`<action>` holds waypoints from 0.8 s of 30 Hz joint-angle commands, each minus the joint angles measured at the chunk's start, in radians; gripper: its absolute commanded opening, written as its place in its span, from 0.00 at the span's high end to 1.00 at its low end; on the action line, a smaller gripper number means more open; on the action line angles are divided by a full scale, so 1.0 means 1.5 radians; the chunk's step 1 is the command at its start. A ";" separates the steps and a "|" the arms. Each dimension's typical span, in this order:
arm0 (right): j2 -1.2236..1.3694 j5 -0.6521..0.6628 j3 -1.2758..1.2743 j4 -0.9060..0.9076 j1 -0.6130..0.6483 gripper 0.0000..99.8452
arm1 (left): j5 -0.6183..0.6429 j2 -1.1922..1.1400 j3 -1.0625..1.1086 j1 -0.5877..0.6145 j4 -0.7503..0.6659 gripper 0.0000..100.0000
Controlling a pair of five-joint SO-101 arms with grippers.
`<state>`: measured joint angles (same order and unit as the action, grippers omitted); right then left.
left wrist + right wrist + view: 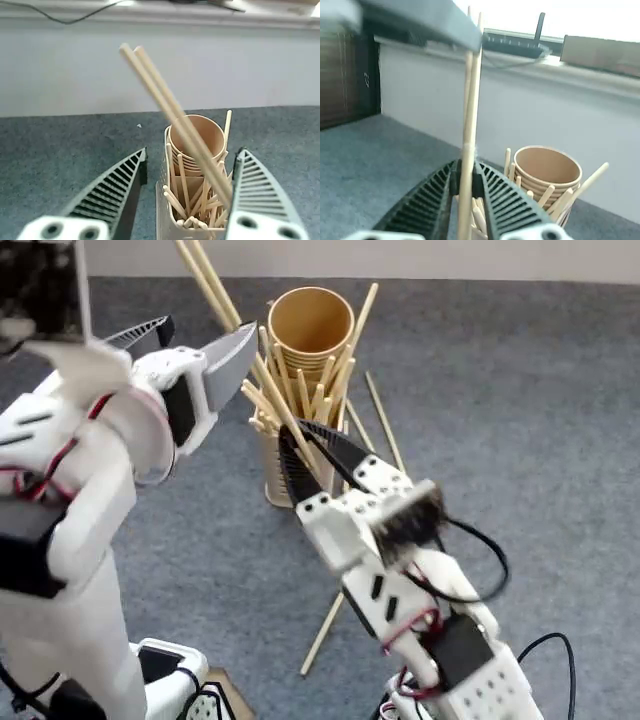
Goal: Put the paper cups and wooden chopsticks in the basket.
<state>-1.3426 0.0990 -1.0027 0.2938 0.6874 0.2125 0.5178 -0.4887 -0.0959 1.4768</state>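
Basket (275,478) (162,202), tall, beige and slotted, stands upright on the grey felt-like table (520,390), between the two arms in the high view. The left gripper (210,330) (192,150) sits beside the basket's rim with its fingers spread wide and nothing between them in its grasp; from its wrist view they straddle the basket top. The right gripper (298,440) (466,165) is just in front of the basket, its dark fingers pinched tight on a pair of wooden chopsticks (215,290) (165,95) (470,100) that slants up and out over the rim, close to one left finger; whether they touch cannot be told. Inside the basket is a nested stack of brown paper cups (310,325) (197,140) (547,167), mouths up, ringed by many shorter chopsticks (262,405) (182,187) leaning at odd angles. Three loose sticks lie on the table: two (385,425) beside the basket, another (322,635) nearer the right arm's base.
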 commanded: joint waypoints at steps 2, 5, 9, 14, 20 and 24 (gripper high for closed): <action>-0.058 -0.004 0.009 0.022 0.007 1.00 | 0.001 -0.021 0.002 0.022 -0.017 0.71; -0.059 -0.005 0.010 0.034 0.008 1.00 | 0.011 -0.041 0.001 0.027 -0.020 0.71; -0.060 -0.021 0.010 0.039 0.010 1.00 | 0.029 -0.061 -0.002 0.027 -0.045 0.71; -0.059 -0.027 0.004 0.039 0.010 1.00 | 0.030 -0.098 -0.002 0.025 -0.074 0.74; -0.057 -0.026 0.004 0.039 0.009 1.00 | -0.013 -0.131 -0.002 -0.038 -0.087 0.86; -0.057 -0.026 -0.011 0.039 0.007 1.00 | -0.093 -0.132 -0.003 -0.077 -0.097 1.00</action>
<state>-1.4177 0.0637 -1.0134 0.3506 0.6951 0.1435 0.3184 -0.4841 -0.1680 1.3510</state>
